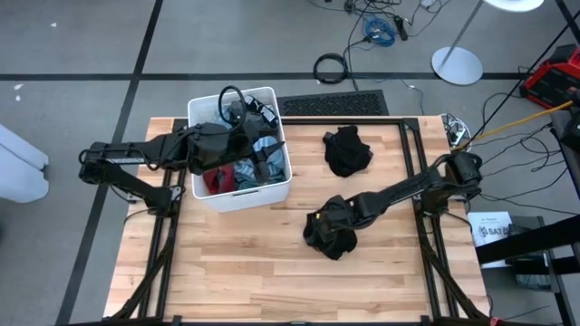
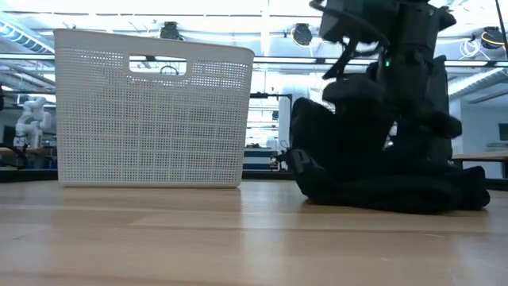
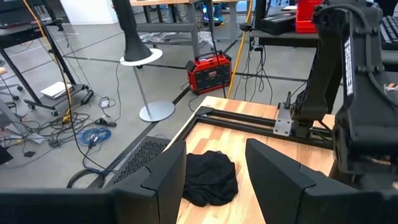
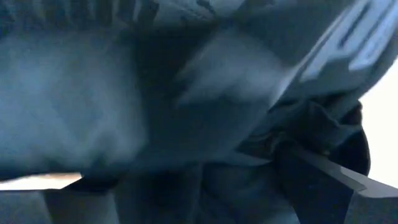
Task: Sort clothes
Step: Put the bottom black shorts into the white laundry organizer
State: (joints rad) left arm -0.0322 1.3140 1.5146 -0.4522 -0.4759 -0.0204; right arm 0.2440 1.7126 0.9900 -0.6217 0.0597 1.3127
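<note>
Right up against the low camera, bare light wood planks of the table [image 2: 198, 238] run across, and on them sits a crumpled black garment [image 2: 381, 183] with the right gripper [image 1: 328, 220] down in it. From above, that heap lies near the table's middle, toward the front. The right wrist view is filled with dark cloth, and whether the jaws are apart or clamped, I cannot tell.

Over to the white perforated bin [image 1: 272, 186] at the table's back left: clothes inside, a red piece [image 1: 214, 179] and a blue-grey one [image 1: 249, 172] showing. The left gripper [image 1: 258, 149] hangs over the bin, and its fingers [image 3: 168, 180] stand apart with nothing between them.

A second black garment [image 1: 348, 150] lies alone on the wood to the bin's right, well apart from the first.

Around the table, grey floor with dark tape lines, coiled cables [image 1: 333, 67], a round white stand base [image 1: 456, 65] and a red case [image 3: 210, 70].
</note>
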